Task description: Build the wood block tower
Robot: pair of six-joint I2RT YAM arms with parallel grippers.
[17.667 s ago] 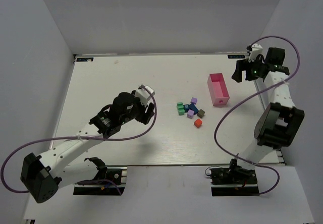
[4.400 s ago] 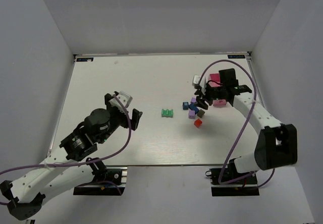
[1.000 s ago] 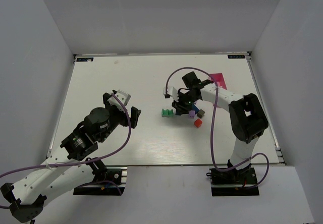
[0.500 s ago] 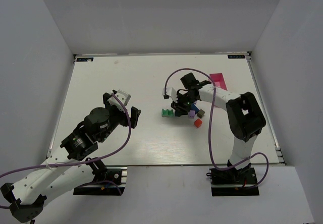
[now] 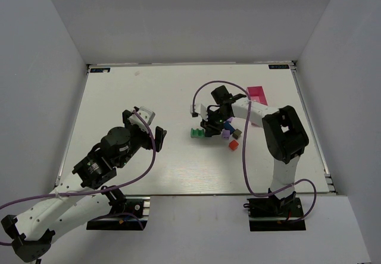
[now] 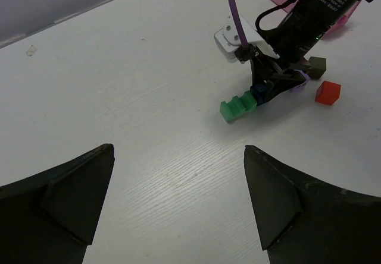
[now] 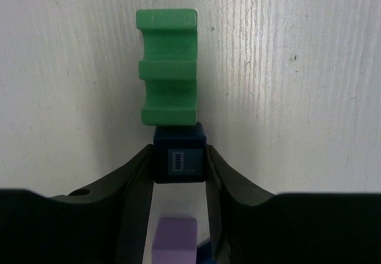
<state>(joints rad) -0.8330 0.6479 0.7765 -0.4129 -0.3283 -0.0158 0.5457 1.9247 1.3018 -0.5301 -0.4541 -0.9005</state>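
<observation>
The right gripper (image 7: 178, 170) grips a blue block (image 7: 178, 142), holding it flush against one end of the green block (image 7: 168, 68), apparently to line up the tower's next piece. A purple block (image 7: 174, 240) and a red block (image 6: 327, 91) wait near the green block. The left gripper (image 6: 177, 157) hangs wide open and empty, well apart from it.

Overhead, both wrists, on green block (image 5: 197, 133)

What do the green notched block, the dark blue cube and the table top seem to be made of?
Green notched block: likely painted wood, matte coat, uneven edges.
Dark blue cube: likely painted wood too, matte, small printed label.
Table top: white wood or laminate, fine grain lines; cannot tell which.
</observation>
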